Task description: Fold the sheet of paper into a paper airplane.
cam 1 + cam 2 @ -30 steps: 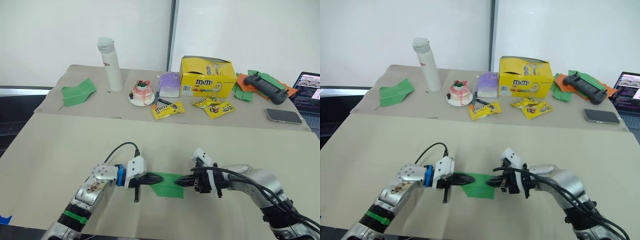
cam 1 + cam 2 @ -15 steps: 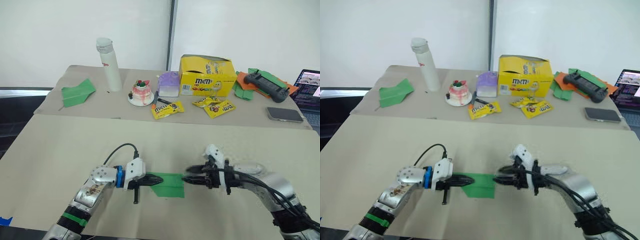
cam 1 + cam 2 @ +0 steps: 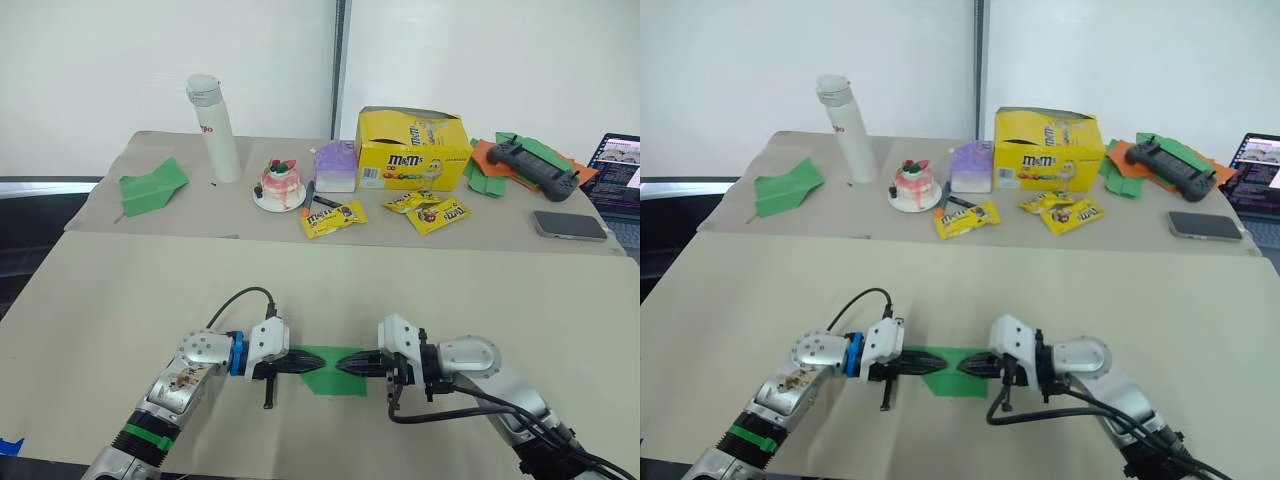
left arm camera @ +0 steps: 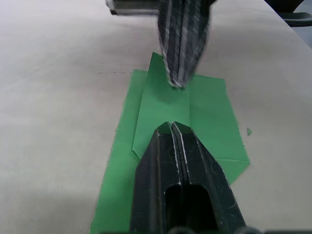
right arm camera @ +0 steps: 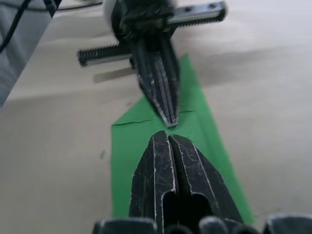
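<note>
The sheet of paper (image 3: 331,371) lies flat on the near table, bright green and folded into a layered strip with a narrower flap on top (image 4: 163,105). My left gripper (image 3: 311,362) comes in from the left, shut, its tip resting on the paper's left part. From the right, my right gripper (image 3: 341,365) is shut too, its tip just above the same flap. The two tips face each other a small gap apart. In the left wrist view my left gripper (image 4: 172,126) points at the right gripper (image 4: 177,83); in the right wrist view the right gripper (image 5: 168,135) points at the left gripper (image 5: 169,120).
On the far table stand a white bottle (image 3: 216,128), a small cake (image 3: 283,186), a yellow M&M's box (image 3: 413,150), candy packets (image 3: 335,217), a black controller (image 3: 533,165) on a green-and-orange paper heap (image 3: 487,170), a phone (image 3: 570,225) and another green paper plane (image 3: 152,187).
My right gripper has drawn in to the left and risen a little, so its tip is now just above the paper close to the left tip. The left gripper has stayed put.
</note>
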